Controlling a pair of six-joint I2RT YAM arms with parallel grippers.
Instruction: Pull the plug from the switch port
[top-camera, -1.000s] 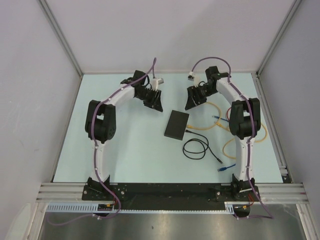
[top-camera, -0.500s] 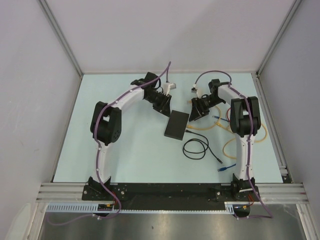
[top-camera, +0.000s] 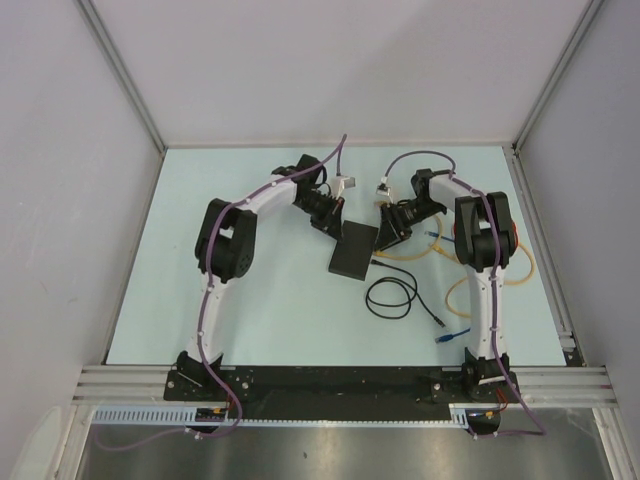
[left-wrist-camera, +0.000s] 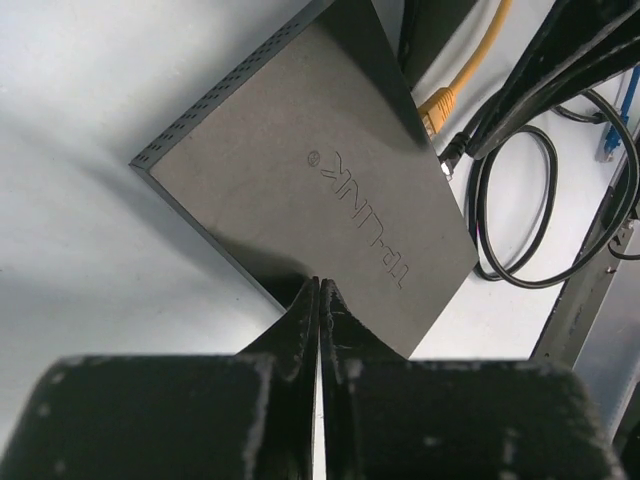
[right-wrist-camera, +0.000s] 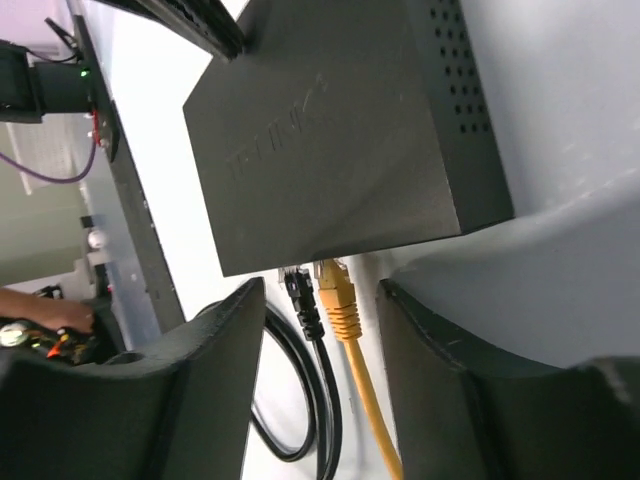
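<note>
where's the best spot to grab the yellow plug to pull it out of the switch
Take the yellow plug by its moulded boot just outside the switch, coming in along the yellow cable, so the pull likely runs straight out. The black plug sits close beside it, leaving one finger little room. The right tool, open, stands around both plugs.

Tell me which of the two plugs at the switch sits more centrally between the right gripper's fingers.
The yellow plug, nearly centred in the open right gripper; the black plug beside it lies closer to one finger. Both meet the switch edge.
</note>
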